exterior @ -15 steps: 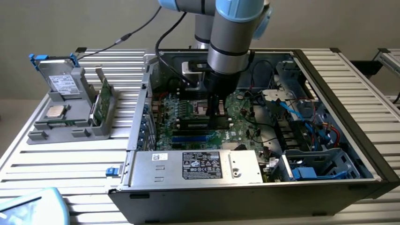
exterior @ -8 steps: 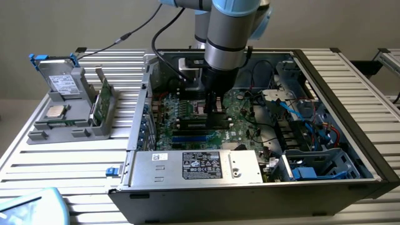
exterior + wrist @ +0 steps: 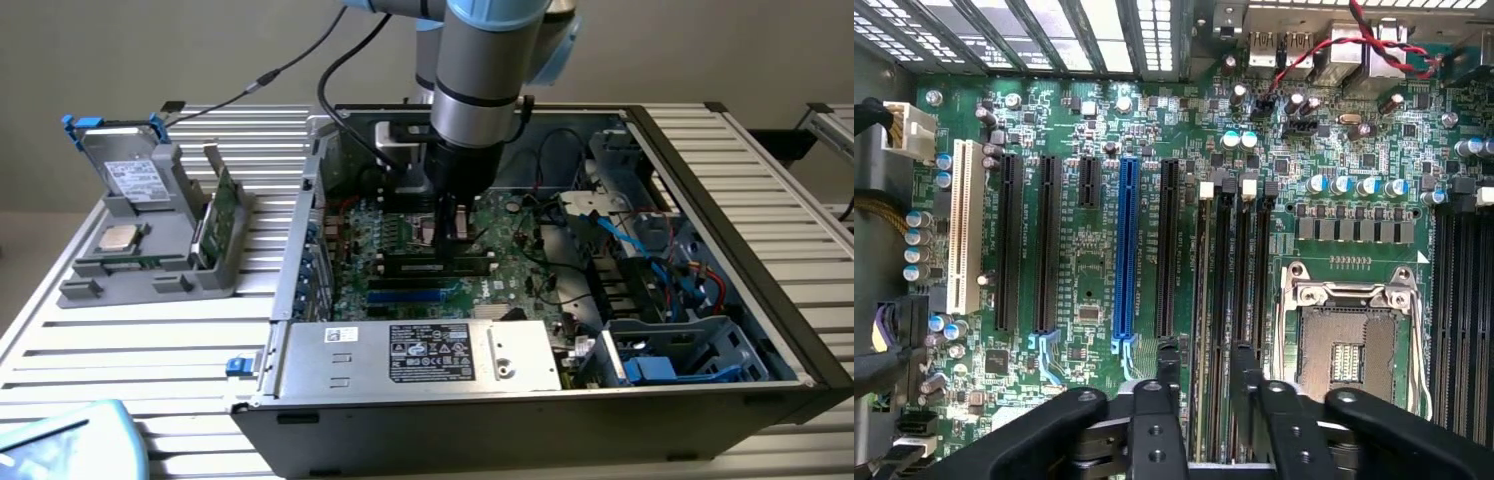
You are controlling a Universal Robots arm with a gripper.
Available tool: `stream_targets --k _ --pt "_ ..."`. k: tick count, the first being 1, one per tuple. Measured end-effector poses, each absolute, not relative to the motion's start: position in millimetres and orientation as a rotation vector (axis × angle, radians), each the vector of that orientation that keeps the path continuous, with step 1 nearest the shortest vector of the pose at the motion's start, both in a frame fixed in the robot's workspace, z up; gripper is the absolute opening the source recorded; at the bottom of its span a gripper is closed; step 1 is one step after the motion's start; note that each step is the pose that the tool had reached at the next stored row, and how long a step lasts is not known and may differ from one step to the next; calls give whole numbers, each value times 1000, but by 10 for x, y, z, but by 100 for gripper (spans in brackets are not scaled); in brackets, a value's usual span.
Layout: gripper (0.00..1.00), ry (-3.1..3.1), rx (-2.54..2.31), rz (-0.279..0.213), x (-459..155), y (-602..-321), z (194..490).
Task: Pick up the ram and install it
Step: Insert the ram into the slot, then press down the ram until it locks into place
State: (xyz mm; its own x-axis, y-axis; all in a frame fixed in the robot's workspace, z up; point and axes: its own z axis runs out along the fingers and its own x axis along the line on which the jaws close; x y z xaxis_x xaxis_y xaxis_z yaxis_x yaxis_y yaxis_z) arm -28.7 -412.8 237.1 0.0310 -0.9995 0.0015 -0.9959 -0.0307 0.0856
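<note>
Plain grey wall behind, and a slatted metal table (image 3: pixel 747 150) with an open computer case (image 3: pixel 534 430) lying across the middle of it. A grey parts holder (image 3: pixel 134 285) sits toward the table's edge on the exterior view's left, with another green board (image 3: pixel 218 215) standing on edge in it.

The arm is right down inside the case, and the gripper (image 3: pixel 450 238) hangs low over the motherboard (image 3: pixel 1084 270). The ram (image 3: pixel 434 266) looks to be standing in one of the long memory slots beside the CPU socket (image 3: pixel 1349 340). From the wrist view it's edge-on, a thin strip (image 3: pixel 1201 290) running along the slot.

The jaws stand well apart, and the two fingers (image 3: pixel 1157 400) straddle that slot, one on each side. There's clear space between each finger and the stick, so I'd say nothing is gripped.

As for handling, I'd call that stick light and stiff along its length. But it's thin, so a twisting load could crack it or damage the chips. It's narrow and smooth-faced, so it could slip if pinched off-centre.

The safest hold, to my eye, is across the two flat faces near the middle of the top edge, well away from the contact edge. Any seating push would want to go straight down along the slot, spread evenly so both end latches catch. The neighbouring slots sit close by, so there's little room to either side.
</note>
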Motion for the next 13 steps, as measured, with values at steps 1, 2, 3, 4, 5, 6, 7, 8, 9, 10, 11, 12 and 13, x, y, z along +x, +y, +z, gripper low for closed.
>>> stream_targets --k 1,2,3,4,5,6,7,8,9,10,11,12,13 --pt "31 -2142 2210 -90 -287 -4128 2371" --pt "25 -2143 2210 -90 -287 -4128 2371" --pt "19 -2142 2210 -90 -287 -4128 2371" --pt "19 -2143 2210 -90 -287 -4128 2371" --pt "13 -2142 2210 -90 -287 -4128 2371" --pt "11 -2143 2210 -90 -287 -4128 2371" --pt "11 -2143 2209 -90 -287 -4128 2371" --pt "11 -2143 2210 -90 -287 -4128 2371" --pt "11 -2143 2210 -90 -287 -4128 2371" --pt "11 -2142 2210 -90 -287 -4128 2371" --pt "11 -2142 2210 -90 -287 -4128 2371" --pt "11 -2142 2209 -90 -287 -4128 2371" --pt "11 -2143 2210 -90 -287 -4128 2371"
